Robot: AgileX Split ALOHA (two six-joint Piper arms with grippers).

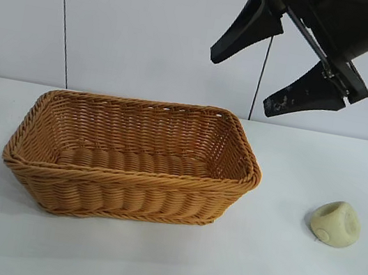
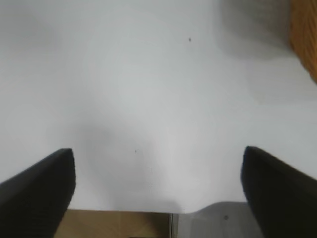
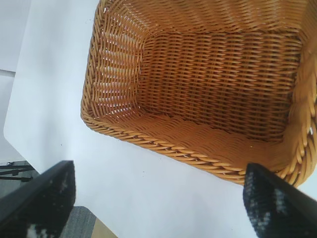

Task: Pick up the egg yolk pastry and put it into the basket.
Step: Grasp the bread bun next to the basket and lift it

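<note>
The egg yolk pastry (image 1: 335, 223), a small pale yellow-cream lump, lies on the white table to the right of the basket. The basket (image 1: 129, 171), orange-brown wicker, stands at the table's middle and is empty. It also shows in the right wrist view (image 3: 163, 144). My right gripper (image 1: 242, 84) hangs high by the basket's near right corner, open and empty, well above the pastry and nearer the front. In its own view the right gripper (image 3: 158, 168) holds nothing. My left gripper (image 2: 158, 152) is open and empty over bare table. It is out of the exterior view.
A corner of the basket (image 2: 304, 34) shows at the edge of the left wrist view. The table's edge (image 2: 124, 210) lies just under the left gripper. A white wall stands behind the table.
</note>
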